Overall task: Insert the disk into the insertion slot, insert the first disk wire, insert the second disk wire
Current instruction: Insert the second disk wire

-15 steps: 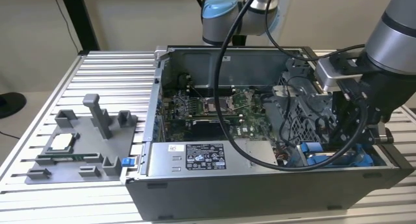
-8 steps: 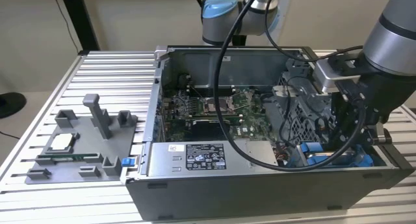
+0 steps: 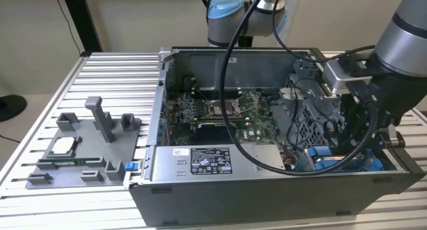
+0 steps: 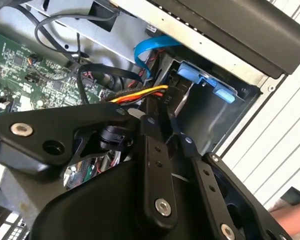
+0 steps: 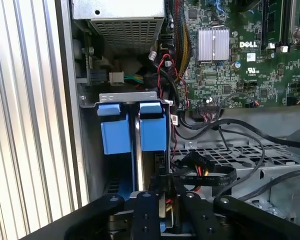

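The gripper (image 5: 166, 197) is clamped on a wire connector just beside the insertion slot (image 5: 132, 131).

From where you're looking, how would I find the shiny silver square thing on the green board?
Start at the open computer case on the ribbed metal table. Inside lies the green motherboard. On it, in the first wrist view, sits a silver heatsink: the only bright ribbed metal block there, among small dark chips and black cables.
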Robot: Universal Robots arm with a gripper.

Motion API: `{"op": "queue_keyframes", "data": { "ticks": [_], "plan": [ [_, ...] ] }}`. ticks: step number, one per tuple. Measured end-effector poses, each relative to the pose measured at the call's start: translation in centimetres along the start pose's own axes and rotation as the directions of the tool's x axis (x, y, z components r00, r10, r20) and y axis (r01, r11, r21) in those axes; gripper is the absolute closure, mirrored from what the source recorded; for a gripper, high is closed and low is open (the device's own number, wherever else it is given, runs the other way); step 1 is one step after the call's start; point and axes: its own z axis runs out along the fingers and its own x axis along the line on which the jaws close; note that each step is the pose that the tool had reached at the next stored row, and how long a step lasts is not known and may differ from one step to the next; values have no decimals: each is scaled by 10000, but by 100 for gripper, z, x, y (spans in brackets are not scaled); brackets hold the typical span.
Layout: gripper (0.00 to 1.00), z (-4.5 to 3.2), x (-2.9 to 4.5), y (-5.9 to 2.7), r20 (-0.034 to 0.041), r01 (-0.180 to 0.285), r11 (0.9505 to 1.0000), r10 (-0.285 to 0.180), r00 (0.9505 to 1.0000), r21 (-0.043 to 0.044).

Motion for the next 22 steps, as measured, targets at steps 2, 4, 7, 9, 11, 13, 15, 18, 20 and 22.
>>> {"op": "queue_keyframes", "data": {
  "ticks": [2,4,7,9,11,13,15,18,20,22],
  "plan": [
    [0,-100,-7,-9,-19,1,10000,-1,10000,-1],
    [0,-194,-13,-16,-25,0,10000,0,10000,-1],
    [0,-327,-22,-28,-25,0,10000,0,10000,0],
    [0,-418,-28,-36,-26,0,10000,0,10000,0],
    [0,-508,-34,-44,-25,1,10000,-1,10000,0],
    [0,-578,-38,-49,-27,0,10000,0,10000,0],
    [0,-578,-38,-50,-23,1,10000,-1,10000,2],
    [0,-579,-38,-49,-23,0,10000,0,10000,2],
    [0,-580,-38,-49,-25,0,10000,0,10000,3],
    [0,-580,-38,-49,-25,0,10000,0,10000,3]
  ]
}}
